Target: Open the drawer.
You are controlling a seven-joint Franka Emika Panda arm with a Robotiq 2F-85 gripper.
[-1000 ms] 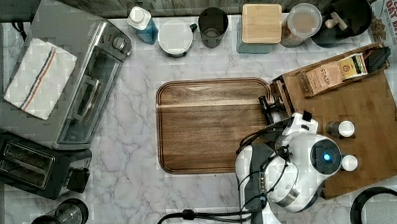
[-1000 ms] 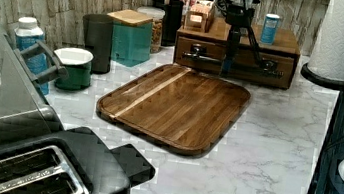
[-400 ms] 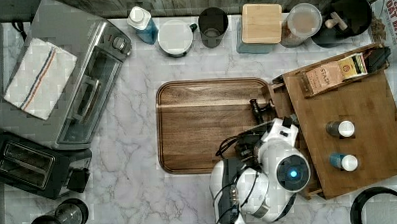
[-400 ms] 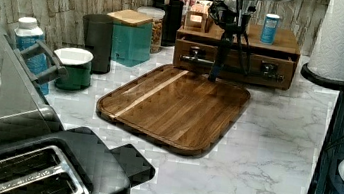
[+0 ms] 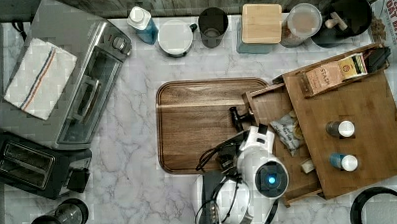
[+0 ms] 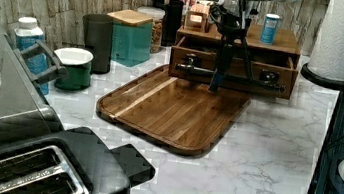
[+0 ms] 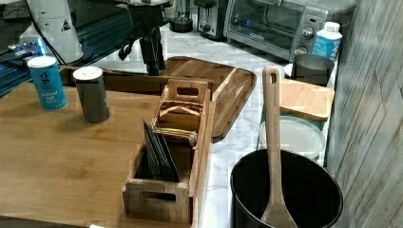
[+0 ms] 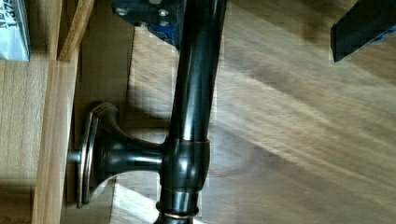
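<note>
Drawer [image 5: 266,105] partway out, claw at its handle [image 6: 198,70]

Right of centre in the top view, the drawer juts from the box [image 5: 346,102] over the tray [image 5: 207,126] edge, a packet [image 5: 287,131] lying inside. The gripper [image 6: 216,85] hangs at the bar, jaws spread, the bar between them and close against one finger [image 8: 149,14]. Bamboo looks stiff and light, likely sliding easily; the smooth round metal bar may slip, so take it mid-span and pull straight out

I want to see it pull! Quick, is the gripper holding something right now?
Gripper: at the drawer handle, open and holding nothing.
</note>
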